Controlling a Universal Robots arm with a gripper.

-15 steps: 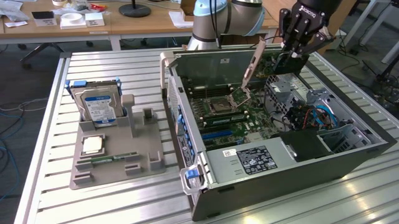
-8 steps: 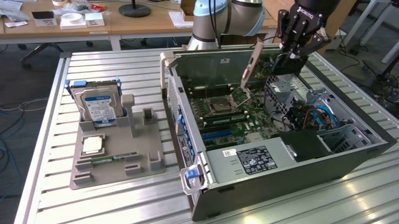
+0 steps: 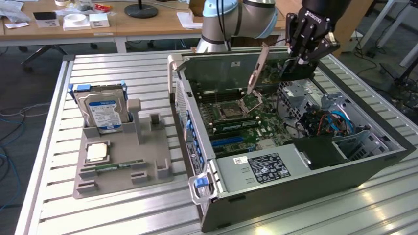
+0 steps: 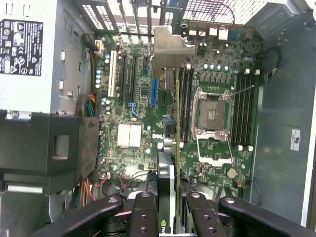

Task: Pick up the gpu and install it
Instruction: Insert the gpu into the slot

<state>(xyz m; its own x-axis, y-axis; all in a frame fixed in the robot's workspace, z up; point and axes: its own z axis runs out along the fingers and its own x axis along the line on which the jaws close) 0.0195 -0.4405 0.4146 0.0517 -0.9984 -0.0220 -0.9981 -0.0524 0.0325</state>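
Note:
The gpu (image 3: 295, 72) is a thin dark card with a long silvery bracket (image 3: 257, 68) at one end. It hangs in the air over the open computer case (image 3: 294, 186), above the motherboard (image 3: 251, 125). My gripper (image 3: 302, 61) is shut on the card's upper edge. In the wrist view the gpu (image 4: 176, 148) is seen edge-on between my black fingers (image 4: 143, 212), with its bracket (image 4: 170, 47) toward the case's slotted rear wall. Below it lie the motherboard (image 4: 133, 98) and the expansion slots (image 4: 154, 91); the card is clear of them.
A grey holder tray (image 3: 124, 176) on the exterior view's left carries a blue-labelled hard drive (image 3: 103, 110), a processor (image 3: 97, 152) and a green memory stick (image 3: 114, 167). Inside the case are the power supply (image 3: 261, 166), an open processor socket (image 4: 212, 116) and cables. The arm's base stands behind the case.

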